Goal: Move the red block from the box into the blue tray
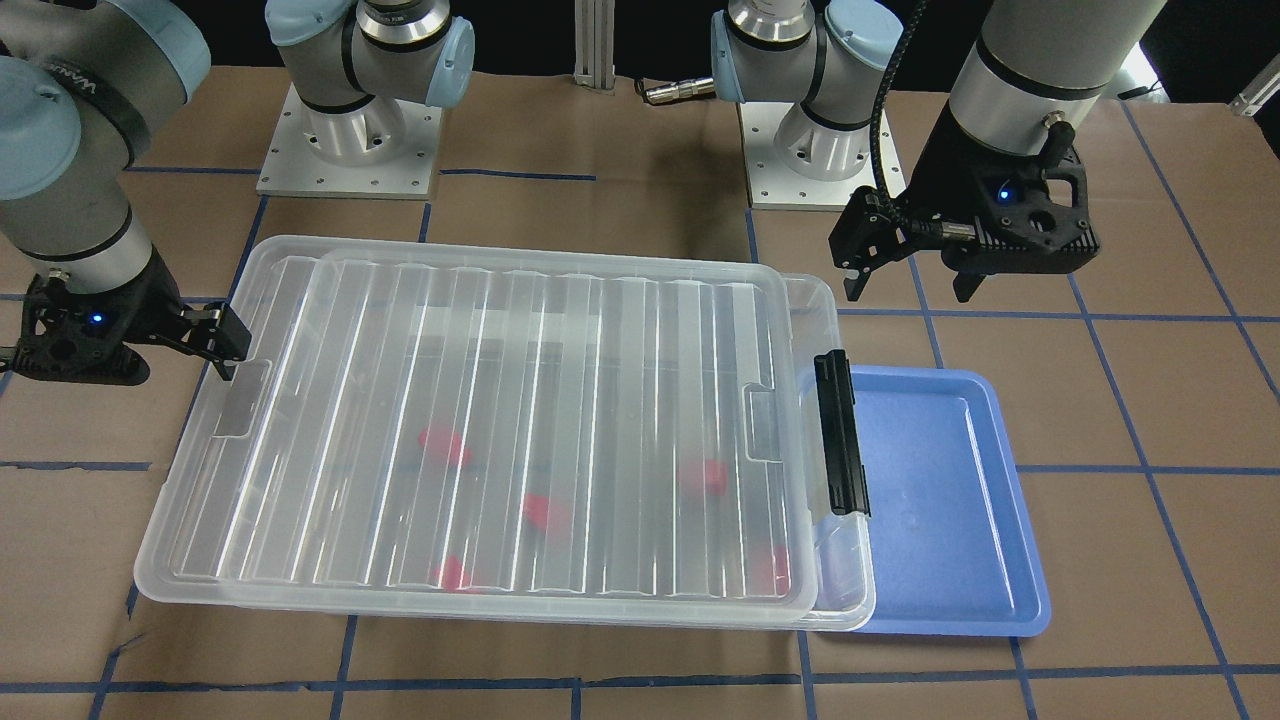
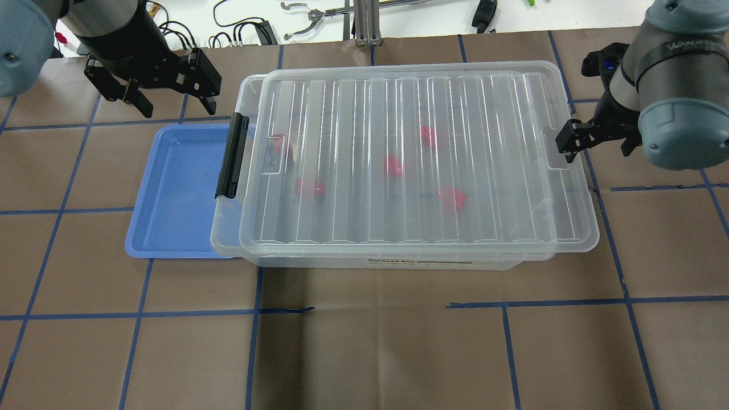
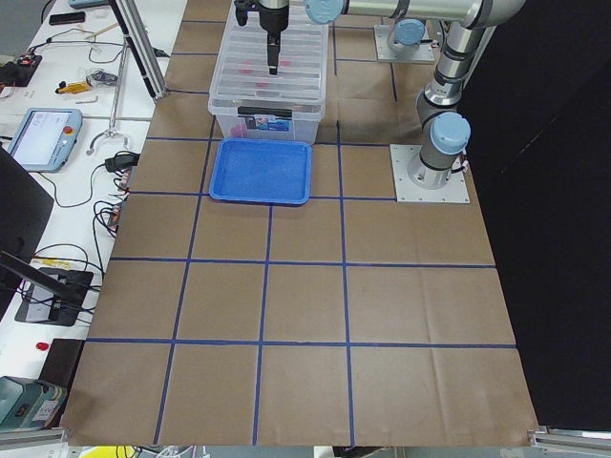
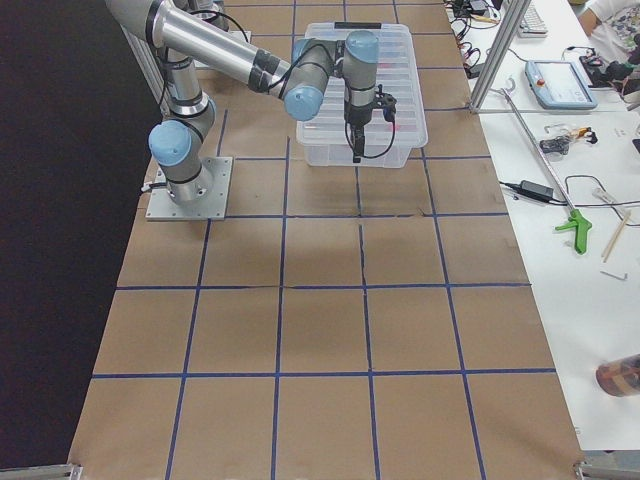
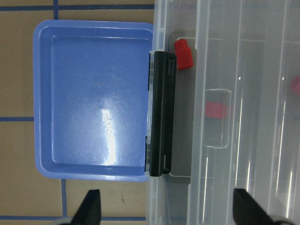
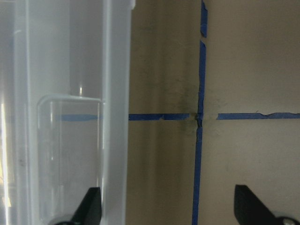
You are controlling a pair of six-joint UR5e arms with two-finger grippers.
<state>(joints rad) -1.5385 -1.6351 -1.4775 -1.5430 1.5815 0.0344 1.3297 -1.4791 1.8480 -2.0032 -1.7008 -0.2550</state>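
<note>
The clear box [image 2: 512,259] stands mid-table. Its ribbed lid [image 2: 490,159] lies on it, shifted away from the black latch bar [image 2: 230,156]. Several red blocks lie inside, blurred through the lid; one red block [image 5: 183,54] shows plainly in the gap by the latch. The blue tray [image 2: 171,188] is bare, and the box's latch end sits partly over it. My left gripper [image 2: 173,103] is open and empty, high above the box's latch end. My right gripper [image 6: 166,211] is open and empty at the box's other short end; one fingertip [image 2: 566,142] is by the lid's handle tab.
The table is covered in brown paper with a grid of blue tape [image 2: 256,311]. The two arm bases [image 1: 350,140] stand behind the box. Cables and tools lie on the white bench [image 2: 256,23] past the near edge.
</note>
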